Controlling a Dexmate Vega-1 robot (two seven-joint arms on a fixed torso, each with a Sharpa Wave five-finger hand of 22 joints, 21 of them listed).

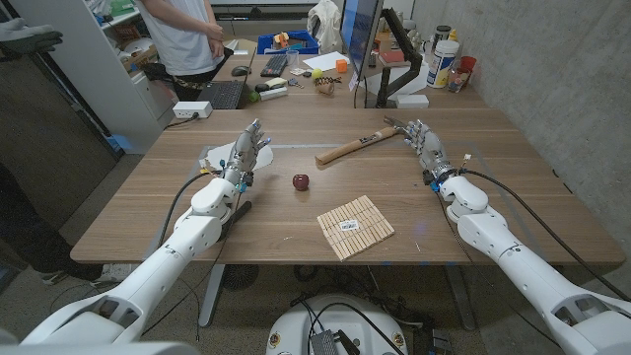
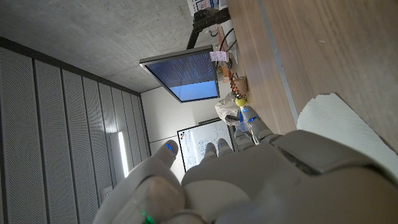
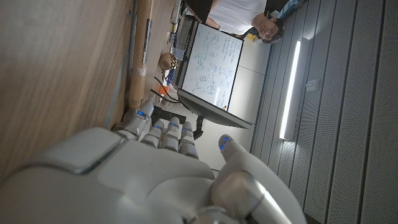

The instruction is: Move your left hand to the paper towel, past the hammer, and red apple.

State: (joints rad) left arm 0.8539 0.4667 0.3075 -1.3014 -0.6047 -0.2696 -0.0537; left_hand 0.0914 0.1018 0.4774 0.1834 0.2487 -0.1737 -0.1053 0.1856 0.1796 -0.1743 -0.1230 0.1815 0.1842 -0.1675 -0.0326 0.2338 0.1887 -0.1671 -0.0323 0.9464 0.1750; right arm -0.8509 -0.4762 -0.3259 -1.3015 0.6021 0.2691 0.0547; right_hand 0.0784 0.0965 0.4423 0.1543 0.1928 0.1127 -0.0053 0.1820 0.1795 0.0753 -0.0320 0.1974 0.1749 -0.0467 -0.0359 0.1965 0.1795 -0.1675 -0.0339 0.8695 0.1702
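The left hand (image 1: 244, 155), fingers apart and empty, hovers at the white paper towel (image 1: 219, 158) on the wooden desk (image 1: 197, 212); it should settle gently, well clear of the small red apple (image 1: 300, 181).

The white left hand (image 2: 249, 180), holding nothing, lies over a white paper towel (image 2: 339, 121) on the brown wooden table (image 2: 311, 43), near its edge.

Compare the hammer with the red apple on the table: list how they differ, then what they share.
The hammer is long and slim, with a pale wooden handle and a metal head; the red apple is small, round and dark red. The hammer lies slantwise at the far middle of the table; the apple sits nearer, just right of the left hand. The hammer's head lies close to the right hand. Both rest on the table, unheld.
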